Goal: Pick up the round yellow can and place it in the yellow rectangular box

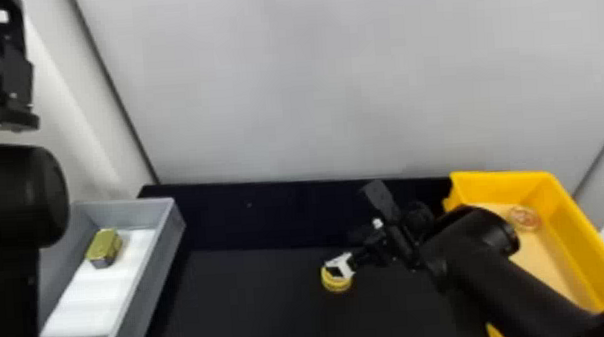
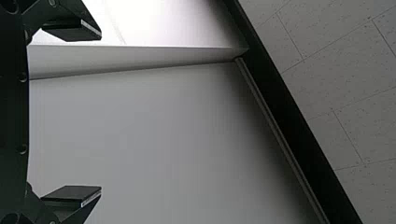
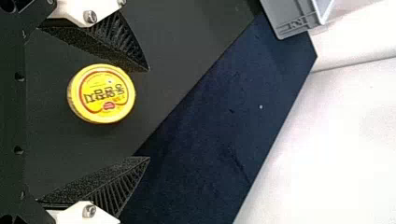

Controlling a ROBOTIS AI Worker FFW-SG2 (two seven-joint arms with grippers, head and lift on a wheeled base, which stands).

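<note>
Bin to the left, can mid-desk, box to the right.
The bin and the box stand well apart at opposite sides of the desk, a wall behind. In the bin lies a liner, with a small block toward the far end; in the box, a disc-like item sits toward its far end. The can rests on the desk between the two containers, below the fingers of the right end effector. The right arm crosses in front of part of the box; the left arm is at the far left.
</note>
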